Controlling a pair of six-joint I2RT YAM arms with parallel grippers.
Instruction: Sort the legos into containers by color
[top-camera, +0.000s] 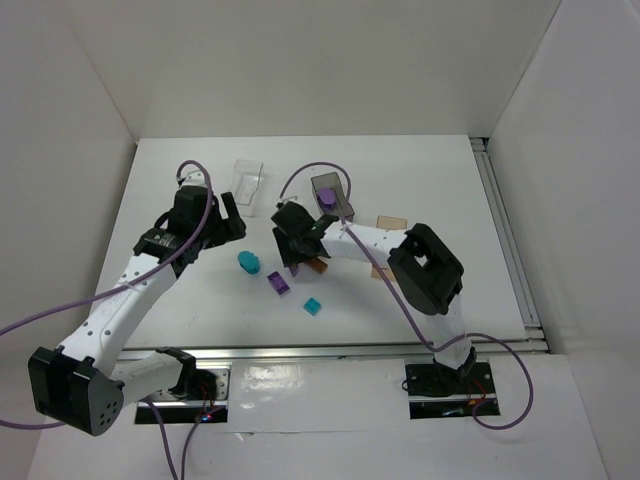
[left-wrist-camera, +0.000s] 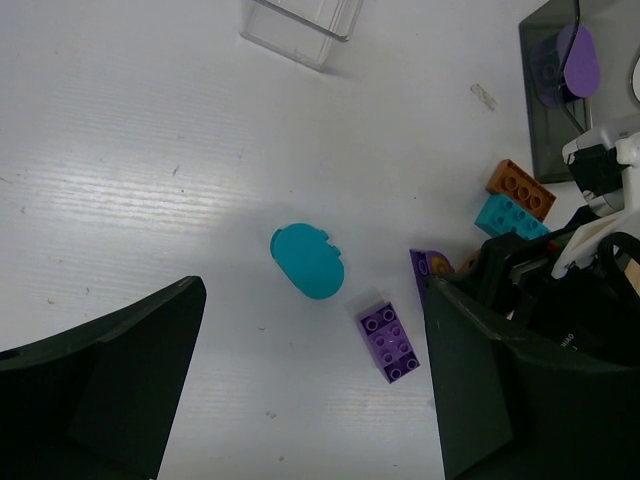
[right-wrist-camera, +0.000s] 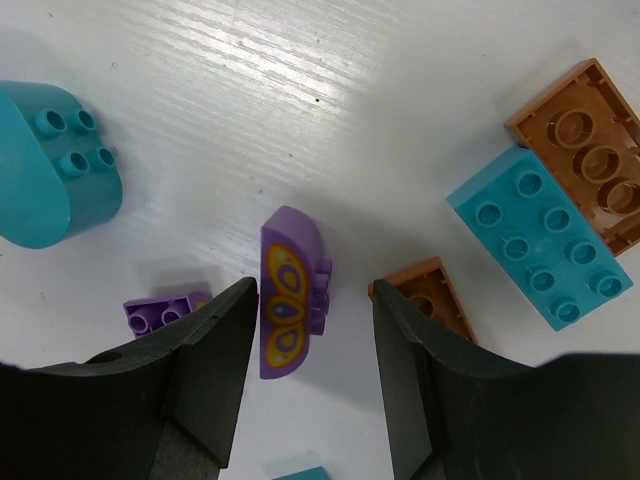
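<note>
My right gripper (right-wrist-camera: 315, 297) is open low over the table, its fingers either side of a purple rounded lego with a yellow butterfly print (right-wrist-camera: 288, 300); in the top view it (top-camera: 300, 255) is mid-table. Around it lie a teal oval (right-wrist-camera: 45, 165), a purple brick (right-wrist-camera: 165, 312), a teal brick (right-wrist-camera: 540, 235) and two orange-brown bricks (right-wrist-camera: 590, 150) (right-wrist-camera: 425, 295). My left gripper (left-wrist-camera: 312, 312) is open and empty above the teal oval (left-wrist-camera: 307, 261) and the purple brick (left-wrist-camera: 390, 342). The smoky grey bin (top-camera: 340, 203) holds a purple lego (top-camera: 328, 197). The clear bin (top-camera: 248, 177) looks empty.
The orange-tan bin (top-camera: 390, 222) is partly hidden behind my right arm. A small teal brick (top-camera: 313, 306) lies toward the near edge. White walls enclose the table on three sides, and a metal rail (top-camera: 505, 240) runs along its right edge.
</note>
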